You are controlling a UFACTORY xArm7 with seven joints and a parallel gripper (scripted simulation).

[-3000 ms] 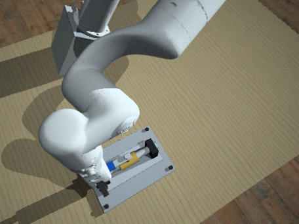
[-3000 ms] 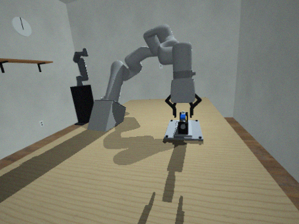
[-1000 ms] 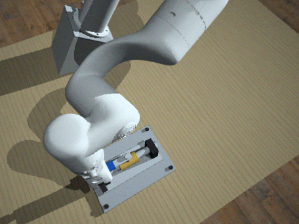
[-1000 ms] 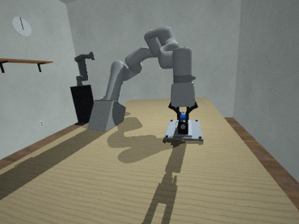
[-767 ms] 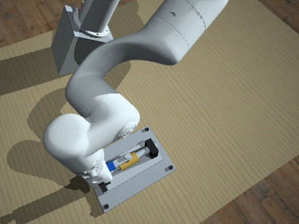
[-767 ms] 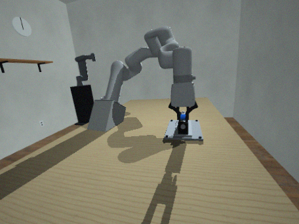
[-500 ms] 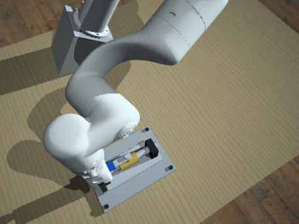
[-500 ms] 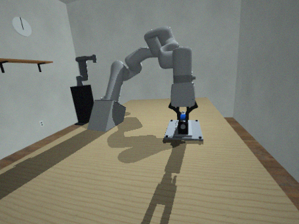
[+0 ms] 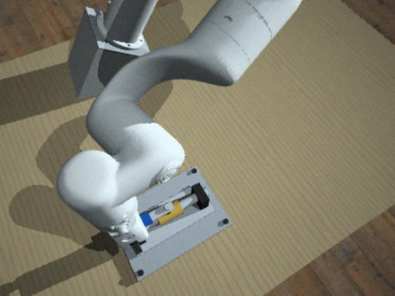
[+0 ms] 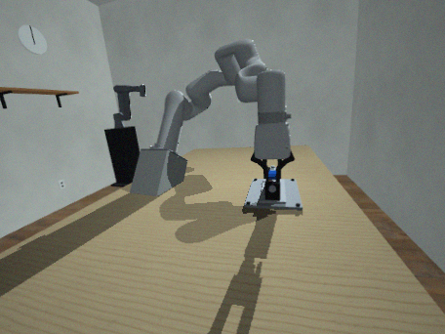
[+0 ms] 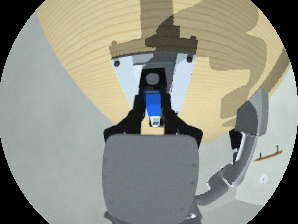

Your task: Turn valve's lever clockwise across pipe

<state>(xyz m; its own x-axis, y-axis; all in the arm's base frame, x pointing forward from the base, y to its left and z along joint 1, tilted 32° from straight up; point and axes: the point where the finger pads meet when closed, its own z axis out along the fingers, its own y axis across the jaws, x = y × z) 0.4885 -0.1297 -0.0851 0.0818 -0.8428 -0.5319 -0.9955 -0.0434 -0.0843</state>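
Observation:
The valve stands on a grey baseplate (image 9: 179, 218) on the tan mat. Its pipe (image 9: 184, 203) runs between two black clamps (image 9: 200, 196), with a yellow body (image 9: 170, 213) in the middle. The lever (image 9: 146, 219) is a flat strip with a blue tip and lies along the pipe. My gripper (image 9: 140, 225) stands straight down over the lever's blue end and is shut on it. In the wrist view the blue lever tip (image 11: 153, 106) sits between the two black fingers. In the exterior view the gripper (image 10: 272, 172) pinches the blue tip (image 10: 272, 174) above the plate (image 10: 273, 195).
The arm's grey base block (image 9: 97, 61) stands at the far left of the mat. A black stand with a second small arm (image 10: 124, 142) is by the left wall, off the table. Wood floor borders the mat.

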